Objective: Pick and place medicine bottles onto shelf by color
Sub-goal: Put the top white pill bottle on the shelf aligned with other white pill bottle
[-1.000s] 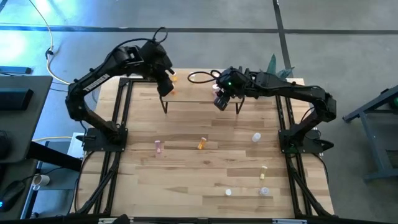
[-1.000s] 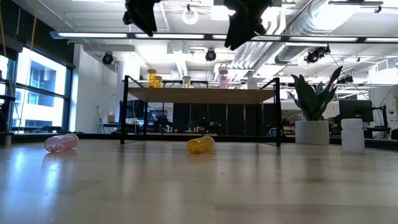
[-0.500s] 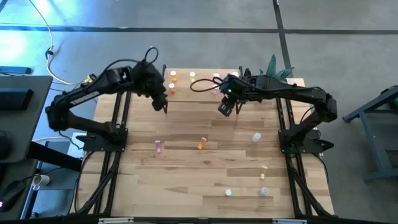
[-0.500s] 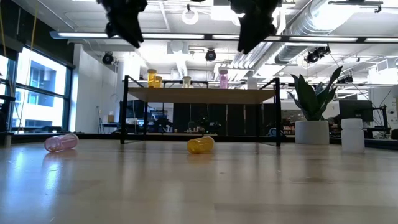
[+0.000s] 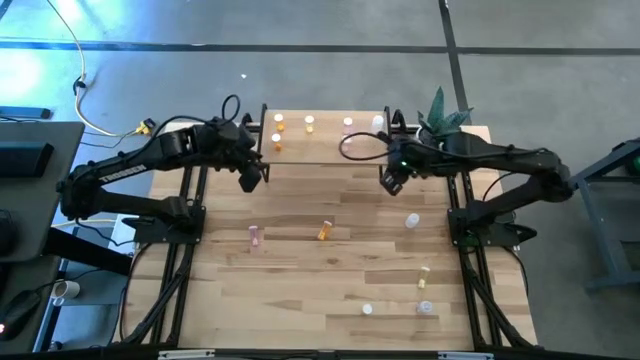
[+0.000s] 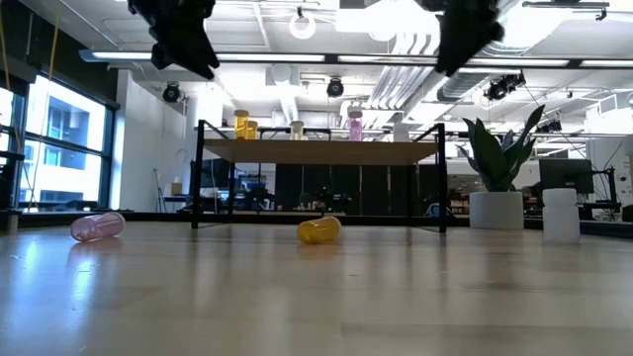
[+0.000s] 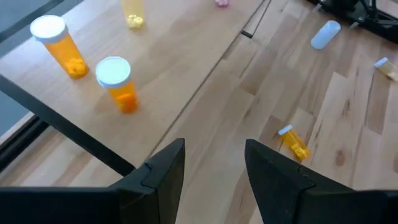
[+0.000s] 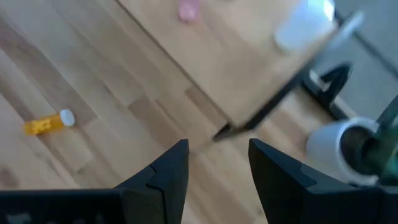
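Observation:
The shelf (image 5: pixel 322 148) stands at the table's far middle. On it stand two orange bottles (image 7: pixel 59 53) (image 7: pixel 118 84), a yellow one (image 5: pixel 309 122), two pink ones (image 5: pixel 347 124) and a clear one (image 5: pixel 377 122). More bottles lie on their sides on the table: pink (image 5: pixel 254 236), orange-yellow (image 5: pixel 325 231), yellow; a clear (image 5: pixel 411 220) one stands upright. My left gripper (image 7: pixel 214 149) is open and empty, in the air off the shelf's near left corner (image 5: pixel 252 180). My right gripper (image 8: pixel 217 149) is open and empty, off the shelf's near right corner (image 5: pixel 390 183).
A white pot (image 6: pixel 495 210) with a green plant stands at the table's far right corner. Two more small bottles (image 5: pixel 367 309) (image 5: pixel 426 308) lie near the table's near right edge. Black arm frames run along both sides of the table.
My left gripper has drawn back from over the shelf's left end toward the table's near edge. My right gripper has gone from the shelf's front toward the table's right edge. Both stay high above the table. The bottles have not moved.

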### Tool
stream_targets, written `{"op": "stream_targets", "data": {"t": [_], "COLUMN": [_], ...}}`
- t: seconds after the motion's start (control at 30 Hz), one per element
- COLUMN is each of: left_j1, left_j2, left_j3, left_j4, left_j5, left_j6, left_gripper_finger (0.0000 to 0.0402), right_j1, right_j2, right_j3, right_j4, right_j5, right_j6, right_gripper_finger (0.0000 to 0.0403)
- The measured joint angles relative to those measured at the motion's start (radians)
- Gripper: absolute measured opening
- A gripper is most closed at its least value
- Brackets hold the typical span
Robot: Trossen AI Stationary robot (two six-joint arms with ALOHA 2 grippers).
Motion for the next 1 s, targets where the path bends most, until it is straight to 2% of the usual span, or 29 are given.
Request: {"op": "stream_targets", "data": {"t": [0.23,0.57,0.8,1.0], "left_j1": [0.000,0.000,0.000,0.000], "left_j2": [0.000,0.000,0.000,0.001], "left_j3": [0.000,0.000,0.000,0.000], "left_j4": [0.022,0.019,-0.005,-0.045], "left_j5": [-0.004,-0.004,-0.001,0.004], "left_j6": [-0.008,-0.020,-0.092,-0.140], "left_gripper_finger": [0.0156,0.0156,0.0156,0.0157], "right_j1": [0.044,0.147,0.160,0.160], "right_j2": [-0.140,-0.301,-0.315,-0.314], "right_j3": [-0.177,-0.387,-0.479,-0.569], "right_j4": [0.002,0.002,0.013,0.057], "right_j5": [-0.076,-0.113,-0.139,-0.200], "right_j6": [0.168,0.363,0.391,0.449], "right_gripper_finger": [0.0158,0.0158,0.0163,0.0205]}}
